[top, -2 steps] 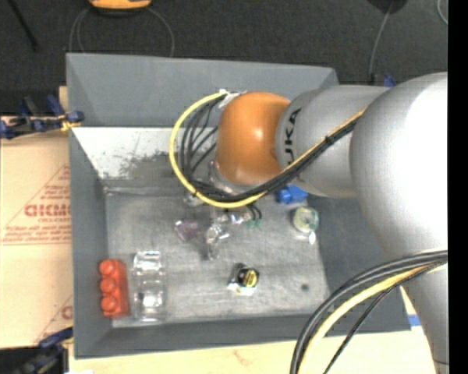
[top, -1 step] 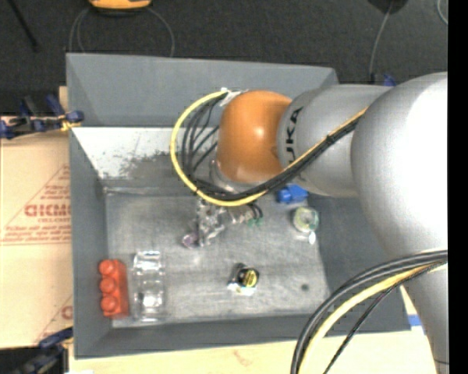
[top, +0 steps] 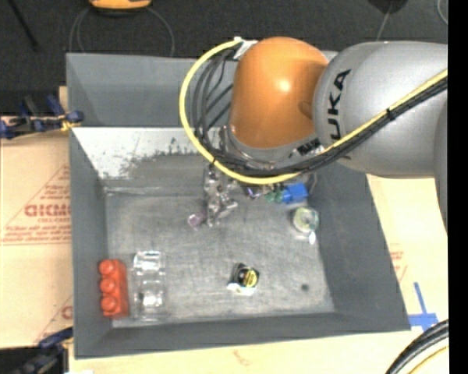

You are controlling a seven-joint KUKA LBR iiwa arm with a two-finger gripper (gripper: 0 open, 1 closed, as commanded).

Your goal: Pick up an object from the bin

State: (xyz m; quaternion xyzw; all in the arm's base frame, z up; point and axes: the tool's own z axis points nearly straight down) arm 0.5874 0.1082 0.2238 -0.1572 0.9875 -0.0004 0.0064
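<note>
The orange cover (top: 277, 92) on the robot's wrist sits highest, closest to the lens, with a loop of yellow and black cables (top: 189, 107) round its left side. Behind it the silver arm (top: 382, 107) comes in from the right edge of the view.

Below the cover the gripper (top: 217, 202) hangs down into the grey bin (top: 218, 335), low over the floor a little behind its middle. It cannot be told whether the gripper is wide or narrow, and nothing can be seen held in it.

Just at the gripper's lower left lies a small purple thing (top: 195, 220), flat on the bin floor. Whether the gripper touches it cannot be told. It is the thing nearest the gripper.

To the right, partly under the arm, are a blue piece (top: 296, 192) and a green bit (top: 278, 197) close together. Just in front of them, near the right wall, lies a clear round thing (top: 304, 220).

Toward the front of the floor, well apart from the gripper, lies a small black-and-yellow thing (top: 243, 279). In the front left corner an orange-red piece (top: 111, 288) with three round bumps lies along the left wall, and a clear plastic piece (top: 148, 284) lies right beside it on its right.
</note>
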